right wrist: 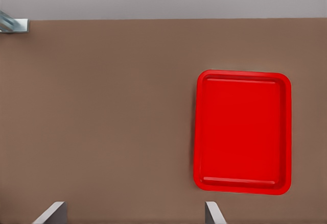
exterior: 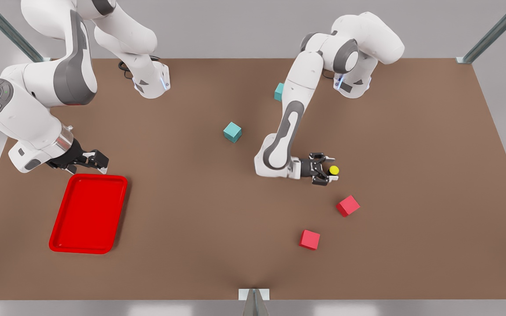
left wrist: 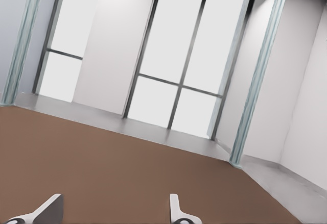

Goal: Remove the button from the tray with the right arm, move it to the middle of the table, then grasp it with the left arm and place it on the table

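Button (exterior: 334, 170) between left claw (exterior: 333, 170) fingertips

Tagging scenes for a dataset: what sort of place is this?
Probably a simulated robot lab: two white arms on a brown table, left pincer by the button, right pincer by the tray, metal posts, tall windows.

Landmark = tray (exterior: 88, 215), on the table (exterior: 200, 245) at the front view's left.
- Right gripper (exterior: 99, 160): just behind the tray's far edge, fingers apart.
- Left gripper (exterior: 333, 169): well right of the tray, fingers spread.
- Button (exterior: 334, 170): at its fingertips.
- Two cubes (exterior: 348, 206) (exterior: 309, 239): right of the tray, nearer the camera than the button.
- Two more cubes (exterior: 232, 132) (exterior: 279, 91): right of and behind the tray.
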